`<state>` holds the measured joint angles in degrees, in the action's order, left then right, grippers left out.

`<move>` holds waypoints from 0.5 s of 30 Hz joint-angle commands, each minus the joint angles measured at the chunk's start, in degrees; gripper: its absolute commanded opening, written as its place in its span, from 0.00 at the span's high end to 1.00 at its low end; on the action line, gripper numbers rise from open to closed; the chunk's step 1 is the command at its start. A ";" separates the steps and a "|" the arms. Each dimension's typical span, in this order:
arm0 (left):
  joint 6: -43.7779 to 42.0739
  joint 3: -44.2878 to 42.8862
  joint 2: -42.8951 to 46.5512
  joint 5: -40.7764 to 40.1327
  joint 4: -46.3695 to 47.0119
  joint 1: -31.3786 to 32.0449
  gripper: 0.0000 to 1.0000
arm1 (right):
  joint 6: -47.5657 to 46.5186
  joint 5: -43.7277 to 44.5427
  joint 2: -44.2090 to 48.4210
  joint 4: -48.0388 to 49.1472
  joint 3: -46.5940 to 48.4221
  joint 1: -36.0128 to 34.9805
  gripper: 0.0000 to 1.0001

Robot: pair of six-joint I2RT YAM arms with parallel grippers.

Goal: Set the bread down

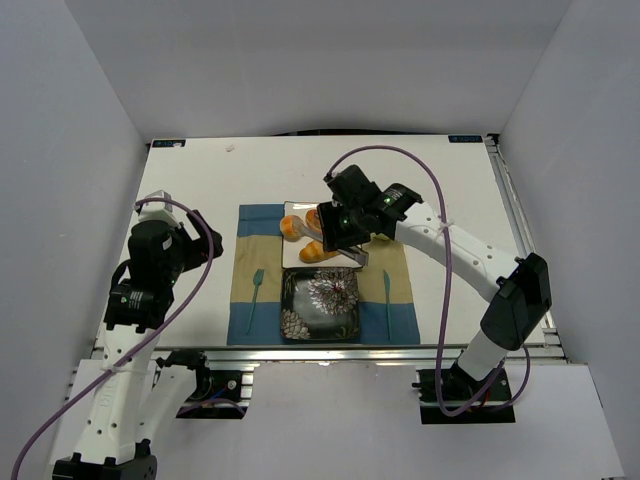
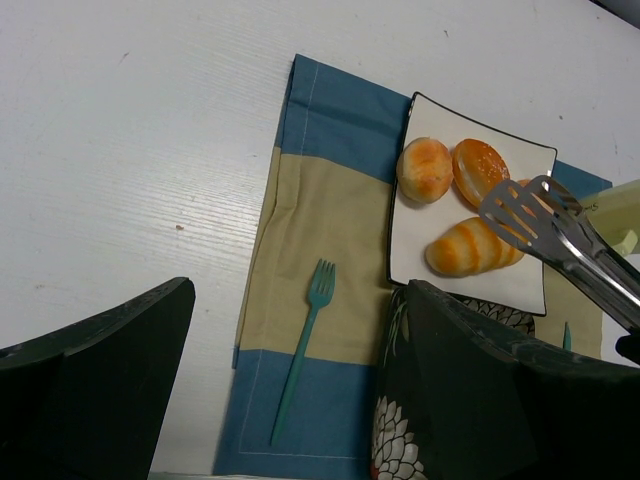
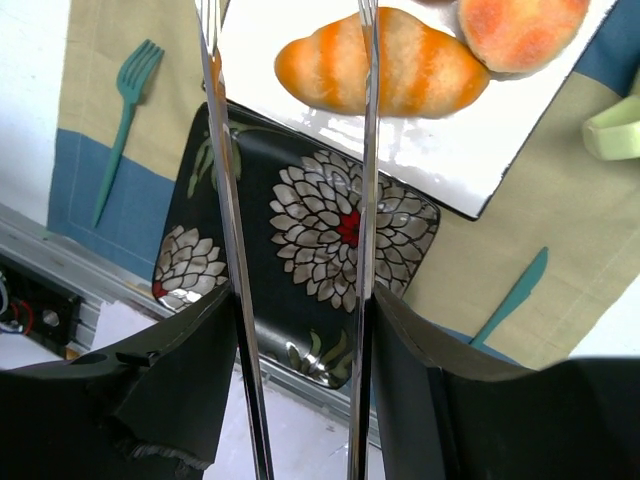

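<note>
Three breads (image 2: 424, 170) (image 2: 480, 172) (image 2: 470, 250); two plates (image 2: 445, 118) (image 3: 300, 215); one fork (image 2: 305, 350); one knife (image 3: 515, 295); one placemat (image 2: 320, 200); one tongs (image 2: 545, 225)

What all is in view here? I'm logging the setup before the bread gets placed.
table: one, white, under everything
placemat: one, blue and tan, table centre
white plate: one, square, placemat's far half
black plate: one, floral, placemat's near half
bread: one, golden-orange roll, brown top, white plate
round bun: one seen, light orange, beside bread
long loaf: one, striped golden, plate's near side
fork: one, teal, left of black plate
knife: one, teal, right of black plate
tongs: one, silver, above white plate
left claw: one, black, open, table's left
right claw: one, black, gripping tongs
</note>
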<state>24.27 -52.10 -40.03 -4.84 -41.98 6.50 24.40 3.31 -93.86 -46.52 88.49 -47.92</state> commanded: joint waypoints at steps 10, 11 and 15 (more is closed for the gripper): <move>-0.01 0.94 0.74 1.24 0.84 0.18 0.02 | 2.05 10.13 1.84 -3.75 -0.86 -0.33 0.42; -0.10 0.77 0.83 1.15 0.76 0.18 0.02 | 1.96 10.22 1.76 -3.66 -1.12 -0.33 0.42; -0.45 0.77 0.92 0.71 0.40 0.18 0.02 | 0.91 8.56 2.02 -1.56 -1.92 -0.33 0.42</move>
<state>24.23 -51.31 -39.68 -4.47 -41.95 6.50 25.50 11.25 -93.84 -49.60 87.07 -48.03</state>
